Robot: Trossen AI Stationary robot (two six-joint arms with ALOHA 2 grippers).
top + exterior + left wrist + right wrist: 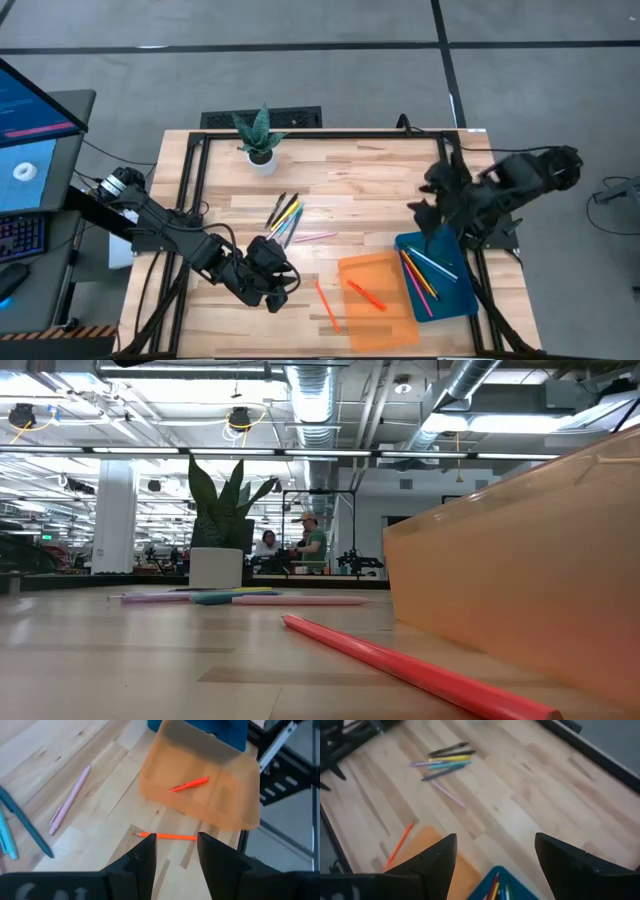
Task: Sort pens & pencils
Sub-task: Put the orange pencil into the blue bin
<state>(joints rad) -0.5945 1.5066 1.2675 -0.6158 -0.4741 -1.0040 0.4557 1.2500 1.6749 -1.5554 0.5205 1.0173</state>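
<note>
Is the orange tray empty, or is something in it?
Not empty. The orange tray has one orange pen lying inside it. An orange pencil lies on the table just outside it.

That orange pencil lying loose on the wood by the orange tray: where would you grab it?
Near the middle of the orange pencil, from straight above. It lies flat on bare wood, clear of the orange tray, so fingers can straddle its thin shaft crosswise. The left gripper is already open in front of it.
</note>
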